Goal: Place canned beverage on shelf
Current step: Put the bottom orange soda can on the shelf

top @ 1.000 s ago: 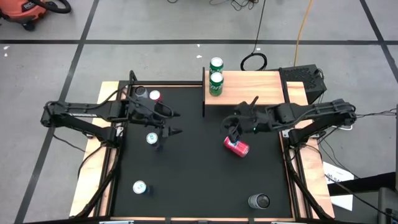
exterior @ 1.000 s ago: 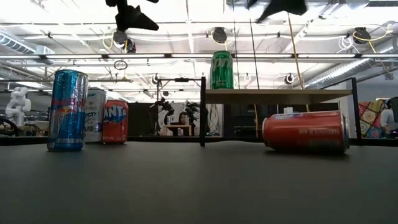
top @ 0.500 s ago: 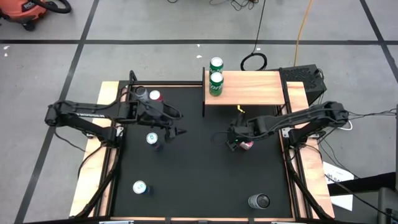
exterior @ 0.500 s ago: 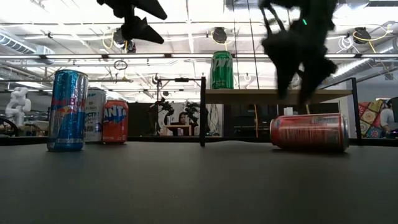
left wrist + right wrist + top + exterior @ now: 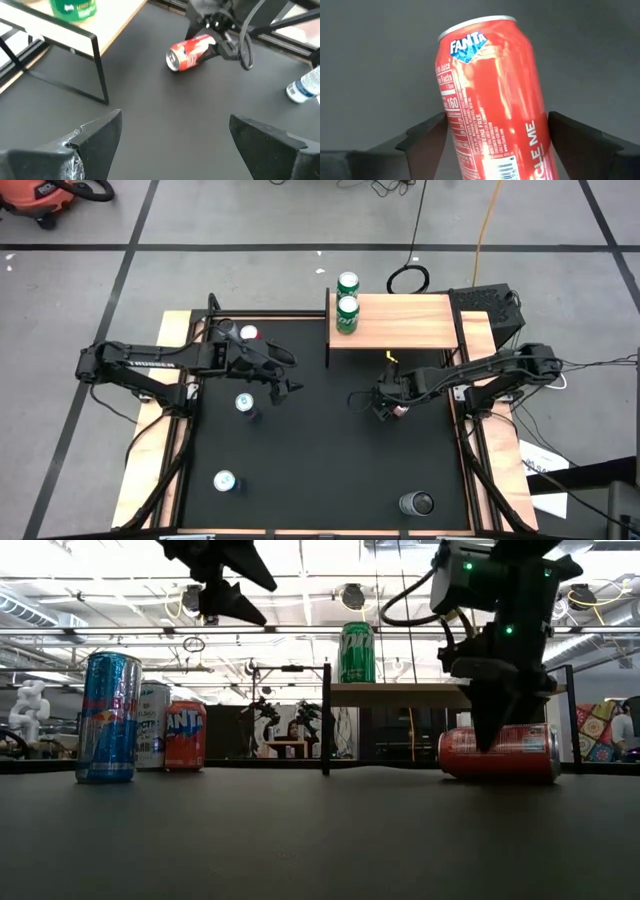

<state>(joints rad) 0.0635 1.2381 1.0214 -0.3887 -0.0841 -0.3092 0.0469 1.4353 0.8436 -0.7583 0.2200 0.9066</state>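
two green cans (image 5: 347,306) on shelf (image 5: 400,320), one red can (image 5: 189,51) lying on mat.

1. The high view hangs above, facing straight down, far enough to take in the whole black mat (image 5: 320,450), both arms and the surrounding floor.
2. The low view sits at mat level, facing level across it toward the room, close to the mat's surface.
3. The left wrist view looks forward between the left gripper (image 5: 175,135) fingers, down at the mat, from well back of the red can (image 5: 189,51).
4. The right wrist view looks past the right gripper (image 5: 495,135) fingers, very near the same can, which fills it.
5. All four views share that lying can; three also share the shelf (image 5: 395,320).
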